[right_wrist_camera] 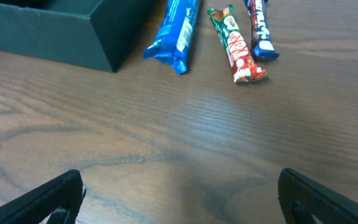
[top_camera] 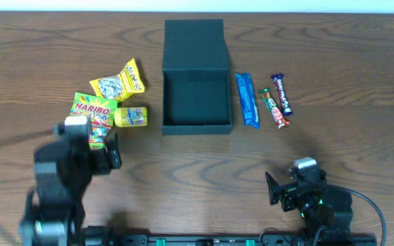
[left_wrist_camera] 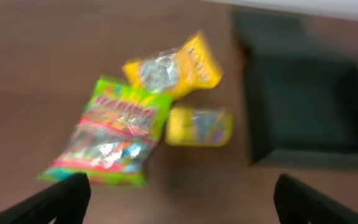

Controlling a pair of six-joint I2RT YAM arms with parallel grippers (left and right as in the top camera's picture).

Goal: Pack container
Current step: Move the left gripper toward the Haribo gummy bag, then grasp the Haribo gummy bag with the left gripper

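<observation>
The left pincer and right pincer are wide open, holding nothing, and the container sits open on the counter between sweets and bars so each arm can reach.

Soft, even light from above keeps the brown wood-grain table bright in the overhead view, with only faint, short shadows. That view is mostly sharp, but the black left arm is smeared by motion. The left wrist view is blurred throughout: ahead of the left gripper's fingers, the green gummy-sweet packet has blurred but readable lettering. The right wrist view is crisp beyond the right gripper's fingers, where the glossy blue wrapper catches small highlights; the fingers themselves look soft-edged.
</observation>
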